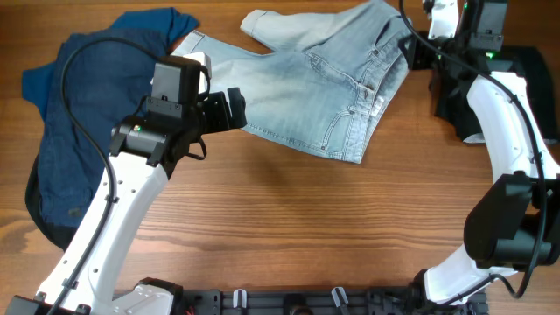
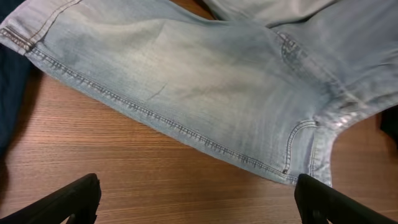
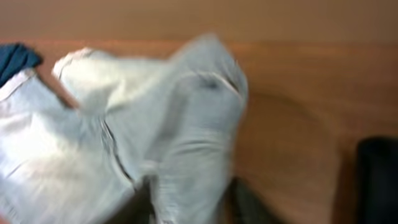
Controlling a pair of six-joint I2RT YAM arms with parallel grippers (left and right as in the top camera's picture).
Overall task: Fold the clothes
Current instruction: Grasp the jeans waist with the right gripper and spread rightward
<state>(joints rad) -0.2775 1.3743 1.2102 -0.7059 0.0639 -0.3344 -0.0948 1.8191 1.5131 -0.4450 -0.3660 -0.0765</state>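
Light blue denim shorts (image 1: 324,87) lie spread on the wooden table at the top centre. My left gripper (image 1: 231,108) is open and empty, hovering at the shorts' lower left hem. In the left wrist view its fingers (image 2: 199,208) straddle bare wood just below the stitched hem (image 2: 205,74). My right gripper (image 1: 409,49) is at the shorts' right end, by the waistband. In the blurred right wrist view its fingers (image 3: 193,205) open at a raised bunch of denim (image 3: 93,149). A dark blue garment (image 1: 79,105) lies crumpled at the left.
The dark blue garment lies on the table's left side and shows at the left of both wrist views (image 2: 9,81) (image 3: 15,56). A black object (image 1: 534,70) sits at the far right by the right gripper. Bare wood (image 1: 306,227) lies in front.
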